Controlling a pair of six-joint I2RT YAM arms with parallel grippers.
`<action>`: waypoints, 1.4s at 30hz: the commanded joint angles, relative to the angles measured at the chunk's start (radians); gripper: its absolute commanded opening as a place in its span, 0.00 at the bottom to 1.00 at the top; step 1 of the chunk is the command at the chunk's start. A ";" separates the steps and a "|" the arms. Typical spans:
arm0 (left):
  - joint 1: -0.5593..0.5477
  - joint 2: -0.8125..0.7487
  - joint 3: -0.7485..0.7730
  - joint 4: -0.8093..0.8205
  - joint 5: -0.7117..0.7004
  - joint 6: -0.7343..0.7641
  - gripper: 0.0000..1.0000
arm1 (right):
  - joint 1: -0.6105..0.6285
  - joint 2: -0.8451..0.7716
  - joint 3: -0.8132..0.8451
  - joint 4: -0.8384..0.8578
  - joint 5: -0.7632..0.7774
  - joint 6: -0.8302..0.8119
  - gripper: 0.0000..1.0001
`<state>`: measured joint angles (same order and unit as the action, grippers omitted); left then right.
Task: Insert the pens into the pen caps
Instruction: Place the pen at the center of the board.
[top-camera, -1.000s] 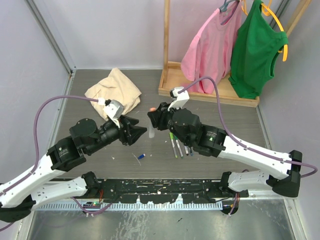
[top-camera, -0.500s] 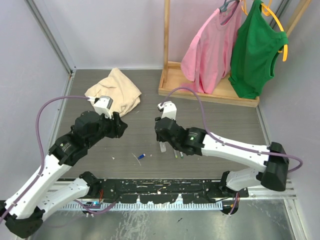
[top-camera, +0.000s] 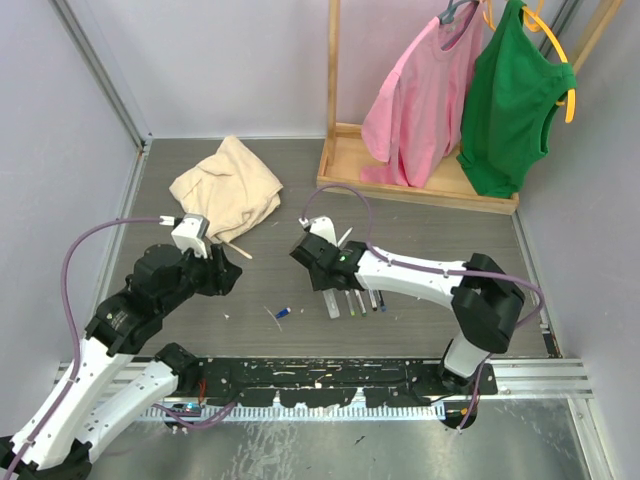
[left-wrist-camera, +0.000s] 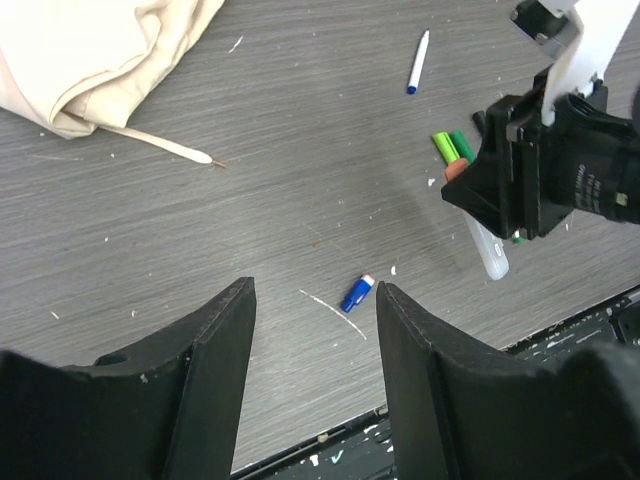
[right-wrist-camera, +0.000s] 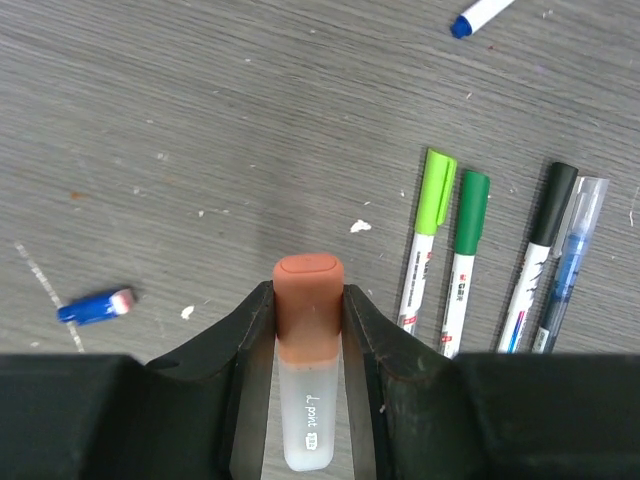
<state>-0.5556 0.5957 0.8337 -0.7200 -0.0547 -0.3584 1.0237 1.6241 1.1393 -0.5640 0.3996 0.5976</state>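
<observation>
While the right gripper (right-wrist-camera: 308, 292) pinches the orange-capped pen (right-wrist-camera: 306, 420), 4 capped pens (right-wrist-camera: 465, 250) lie just to its right; laying it down beside them seems the step in hand. The left gripper (left-wrist-camera: 312, 300) hangs spread and empty to the left of the blue cap (left-wrist-camera: 356, 294), likely the next thing to grasp.

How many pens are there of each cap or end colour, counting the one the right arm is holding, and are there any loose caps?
orange-capped pen, held: 1
light green-capped pen: 1
dark green-capped pen: 1
black-capped pen: 1
clear pen with blue inside: 1
blue-ended white pen: 1
loose blue cap: 1
Total: 6 pens and 1 loose cap, 7 things.
</observation>
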 joint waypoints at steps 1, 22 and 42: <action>0.005 -0.025 -0.030 -0.004 0.013 -0.004 0.53 | -0.028 0.045 0.043 -0.008 -0.010 0.013 0.03; 0.005 -0.040 -0.037 0.001 0.022 -0.006 0.53 | -0.074 0.188 0.039 0.045 -0.017 0.038 0.27; 0.005 -0.020 -0.041 0.010 0.029 -0.007 0.54 | -0.091 -0.016 0.090 -0.001 -0.031 -0.024 0.50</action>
<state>-0.5556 0.5785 0.7944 -0.7414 -0.0429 -0.3595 0.9417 1.7069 1.1767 -0.5583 0.3637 0.6010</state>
